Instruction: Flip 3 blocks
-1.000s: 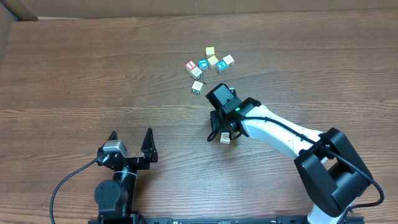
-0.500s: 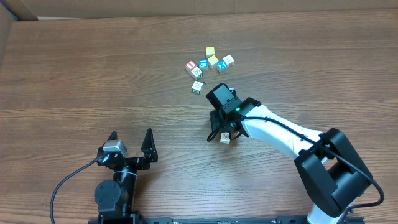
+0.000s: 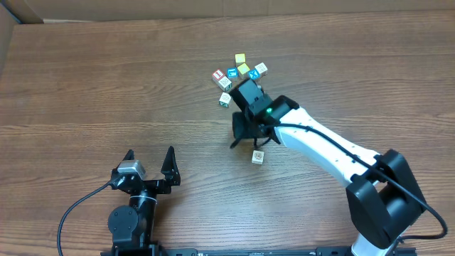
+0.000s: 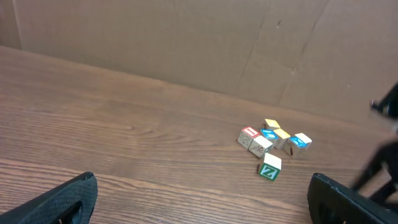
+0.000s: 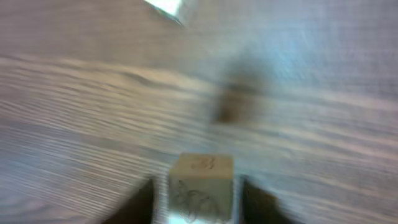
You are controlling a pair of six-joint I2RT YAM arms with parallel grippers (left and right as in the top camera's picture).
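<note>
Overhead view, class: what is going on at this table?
The right gripper hangs close by a lone alphabet block, jaws holding another. The lone block lies free on the wooden table, not gripped. A cluster of alphabet blocks sits farther back. The left gripper rests at the near edge, jaws wide open and holding nothing.

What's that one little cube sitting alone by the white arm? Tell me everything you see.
The lone block is a tiny, wooden-looking cube with pale cream faces and faint marks too blurred to read. It sits flat on the wooden table, apart from the other cubes. The right hand hovers by it, holding another block between its fingers in the wrist view.
</note>
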